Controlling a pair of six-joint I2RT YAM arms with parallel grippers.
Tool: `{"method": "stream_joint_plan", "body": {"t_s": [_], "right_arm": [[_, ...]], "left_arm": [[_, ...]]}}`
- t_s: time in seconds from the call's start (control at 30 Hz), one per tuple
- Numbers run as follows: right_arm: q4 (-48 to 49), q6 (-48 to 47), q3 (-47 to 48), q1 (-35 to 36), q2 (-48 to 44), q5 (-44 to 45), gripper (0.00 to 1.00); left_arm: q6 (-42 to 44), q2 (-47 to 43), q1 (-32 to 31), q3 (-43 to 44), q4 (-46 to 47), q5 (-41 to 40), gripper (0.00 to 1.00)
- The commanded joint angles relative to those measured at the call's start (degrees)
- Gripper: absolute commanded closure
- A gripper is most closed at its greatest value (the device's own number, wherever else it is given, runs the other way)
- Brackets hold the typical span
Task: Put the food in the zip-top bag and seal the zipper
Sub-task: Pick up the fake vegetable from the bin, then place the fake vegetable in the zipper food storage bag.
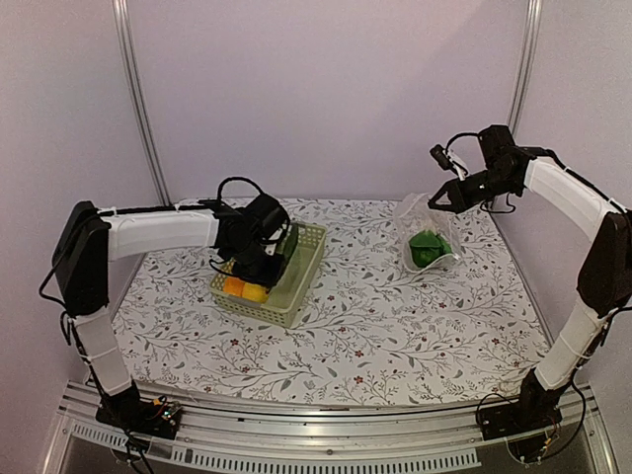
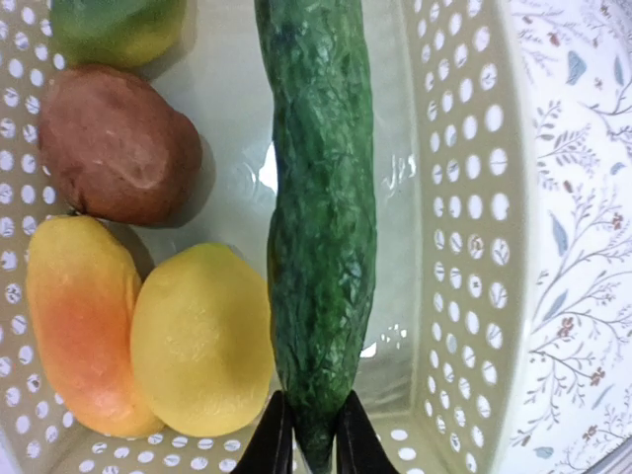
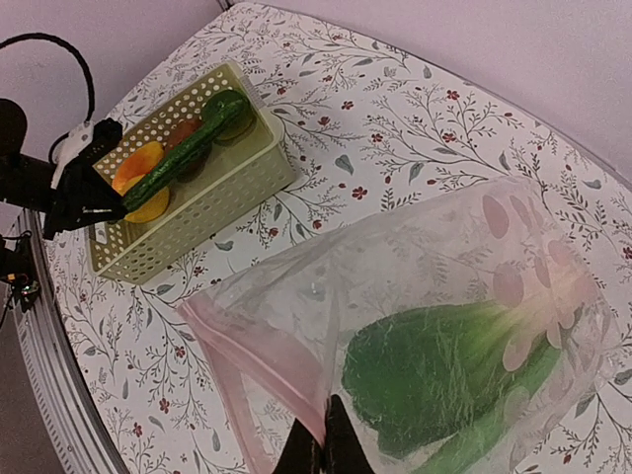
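Top view: left gripper (image 1: 280, 254) is down in the pale green basket (image 1: 299, 296), left of centre on the floral tablecloth (image 1: 375, 326). The cucumber (image 1: 290, 240) sits at its tip, and the wrist hides the jaws here. Orange piece (image 1: 233, 286) and yellow piece (image 1: 256, 292) lie at the basket's 7 o'clock corner. Right gripper (image 1: 437, 200) is raised at the table's 2 o'clock, holding the zip-top bag (image 1: 434, 232) by its top edge. The bag hangs to the cloth with the bok choy (image 1: 428, 247) inside.

Left wrist: 2 fingers (image 2: 274, 444) press the cucumber's (image 2: 321, 227) near end from both sides, pinching it. It runs 6 to 12 o'clock over the basket floor. At its 9 o'clock the yellow piece (image 2: 202, 341) touches the orange piece (image 2: 74, 326). Brown piece (image 2: 118, 143) at 10, yellow-green piece (image 2: 118, 30) at 11, cut by the frame.

Right wrist: fingertips (image 3: 341, 444) are pressed together on the bag film (image 3: 434, 247), right at the pink zipper (image 3: 247, 336), which runs off toward 10 o'clock. The bok choy (image 3: 444, 375) is inside, at the fingers' 3 o'clock. The basket (image 3: 227, 183) is at 10 o'clock, well apart from the bag.
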Motion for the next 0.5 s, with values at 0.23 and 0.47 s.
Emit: {"method": "stream_joint_plan", "body": {"t_s": [0.23,0.47], "right_arm": [[-0.6,-0.4,8.6,0.4,3.1,2.7,1.0],[-0.7,-0.2,7.8,0.6,3.3,1.1,1.0]], "left_arm": [[1.8,-13.6,-2.6,9.2,-3.0,9.2,1.0],[1.6,-12.0,-9.3,15.8,0.6,21.3,1.0]]}}
